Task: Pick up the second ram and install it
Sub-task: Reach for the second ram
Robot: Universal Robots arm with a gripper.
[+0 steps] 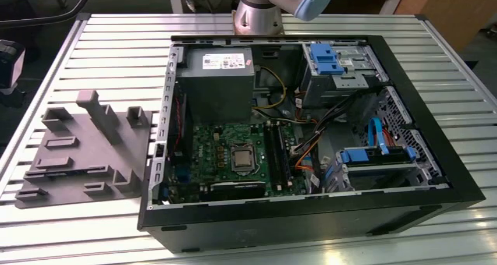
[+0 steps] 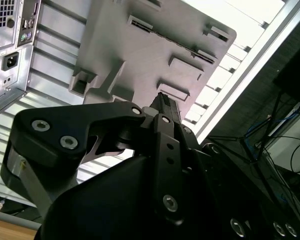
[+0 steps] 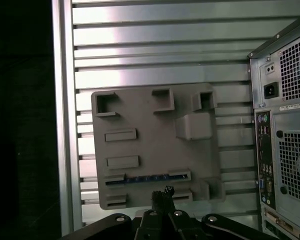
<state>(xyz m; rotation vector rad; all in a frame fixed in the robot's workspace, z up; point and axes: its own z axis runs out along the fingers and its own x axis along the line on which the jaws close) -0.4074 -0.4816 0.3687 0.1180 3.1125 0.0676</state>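
The second ram [image 3: 145, 178] is standing edge-on in a slot of the grey fixture [image 3: 155, 150]. In the first wrist view only its thin upper edge is showing, and its faces and chips are lying hidden down in the slot. Just beside that slot the gripper [image 3: 162, 192], tips pressed together, is covering a bit of the fixture's edge, and its black body is running off the picture. In the second wrist view that body is blocking part of one end of the fixture. The computer case [image 3: 285, 125] next to the fixture is being cropped to its rear panel. In the exterior view the arm [image 1: 264, 9], behind the case, is being cut off above its base. There the fixture's slots are looking too small to tell what is sitting in them.
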